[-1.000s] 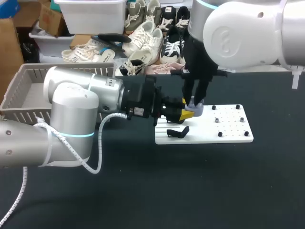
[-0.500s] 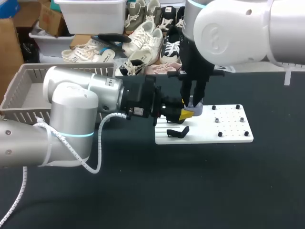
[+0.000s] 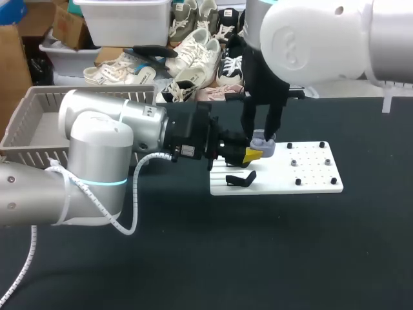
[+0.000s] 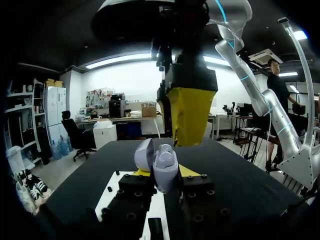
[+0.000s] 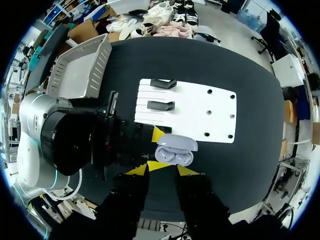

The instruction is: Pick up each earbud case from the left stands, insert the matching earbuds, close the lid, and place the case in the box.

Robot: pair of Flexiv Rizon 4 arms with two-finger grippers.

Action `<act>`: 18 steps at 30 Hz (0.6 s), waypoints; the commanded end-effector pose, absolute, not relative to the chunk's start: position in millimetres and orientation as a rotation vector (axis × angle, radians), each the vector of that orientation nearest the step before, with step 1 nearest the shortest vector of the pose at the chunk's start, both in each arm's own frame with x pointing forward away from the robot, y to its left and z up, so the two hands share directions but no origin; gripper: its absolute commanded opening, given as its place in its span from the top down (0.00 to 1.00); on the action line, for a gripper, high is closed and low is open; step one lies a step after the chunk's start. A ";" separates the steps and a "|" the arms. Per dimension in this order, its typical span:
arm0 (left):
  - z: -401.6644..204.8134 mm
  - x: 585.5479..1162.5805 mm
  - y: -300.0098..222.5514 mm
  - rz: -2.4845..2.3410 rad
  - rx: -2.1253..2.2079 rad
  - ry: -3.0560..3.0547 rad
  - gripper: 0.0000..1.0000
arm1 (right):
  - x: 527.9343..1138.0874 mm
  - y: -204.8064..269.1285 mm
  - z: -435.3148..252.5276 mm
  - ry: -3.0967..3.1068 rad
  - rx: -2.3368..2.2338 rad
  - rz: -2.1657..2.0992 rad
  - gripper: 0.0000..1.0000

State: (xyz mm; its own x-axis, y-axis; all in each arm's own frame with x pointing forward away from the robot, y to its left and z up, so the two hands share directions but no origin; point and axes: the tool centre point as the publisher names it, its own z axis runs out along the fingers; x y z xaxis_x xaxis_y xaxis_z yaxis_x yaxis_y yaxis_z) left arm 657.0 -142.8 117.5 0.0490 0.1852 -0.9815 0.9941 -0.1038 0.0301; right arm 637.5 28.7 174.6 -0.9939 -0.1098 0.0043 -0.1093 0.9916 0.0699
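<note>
Just above the white stand board [image 3: 310, 175], near its L end, is the lilac earbud case [image 5: 175, 149]. Lid open, two buds look seated inside. L fingers [image 4: 189, 171] are clamped on the case body from both sides, holding it off the board. R fingers [image 5: 187, 170] hang right over the case, apart, nothing seen btwn them. A black stand [image 3: 240, 179] sits just beside. The grey basket [image 3: 39, 123] is at the desk's [image 3: 258, 245] far L. Step, as I judge it: buds in, lid-closing is next. That needs the R fingers to press the lid down square while the L grip stays firm, then the L arm carries the case to the basket.
</note>
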 end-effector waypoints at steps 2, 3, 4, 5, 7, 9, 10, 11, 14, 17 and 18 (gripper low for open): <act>117.3 657.5 -143.1 -1.158 1.442 1.267 1.00 | 633.5 23.0 180.0 -3.165 0.171 -0.150 0.69; 117.3 657.5 -143.1 -1.158 1.442 1.267 1.00 | 633.4 21.6 183.1 -3.178 0.162 -0.149 0.69; 117.3 657.5 -143.1 -1.158 1.442 1.267 1.00 | 633.6 20.2 185.7 -3.186 0.154 -0.147 0.67; 117.3 657.5 -143.1 -1.158 1.442 1.267 1.00 | 633.8 18.7 188.4 -3.198 0.142 -0.153 0.65; 117.3 657.5 -143.1 -1.158 1.442 1.267 1.00 | 635.2 15.5 191.7 -3.219 0.105 -0.153 0.57; 117.3 657.5 -143.1 -1.158 1.442 1.267 1.00 | 639.7 10.6 192.4 -3.232 0.056 -0.151 0.51; 117.3 657.5 -143.1 -1.158 1.442 1.267 1.00 | 643.2 7.5 192.3 -3.243 0.015 -0.140 0.47; 117.3 657.5 -143.1 -1.158 1.442 1.267 1.00 | 646.5 5.3 192.1 -3.248 -0.008 -0.127 0.37; 117.3 657.5 -143.1 -1.158 1.442 1.267 1.00 | 657.3 -1.5 191.2 -3.263 -0.083 -0.084 0.09; 117.3 657.5 -143.1 -1.158 1.442 1.267 1.00 | 669.8 -8.9 188.6 -3.259 -0.135 -0.081 0.00; 117.3 657.5 -143.1 -1.158 1.442 1.267 1.00 | 674.1 -11.5 187.5 -3.259 -0.151 -0.068 0.00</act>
State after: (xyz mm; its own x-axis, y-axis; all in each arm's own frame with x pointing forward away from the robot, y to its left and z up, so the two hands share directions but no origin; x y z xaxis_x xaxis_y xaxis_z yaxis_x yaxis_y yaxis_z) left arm 657.1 -142.8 117.4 0.0490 0.1853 -0.9815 0.9941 -0.1038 0.0301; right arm 667.3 -7.9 191.4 -0.9887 0.0873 -0.1221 0.0818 0.9954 0.0495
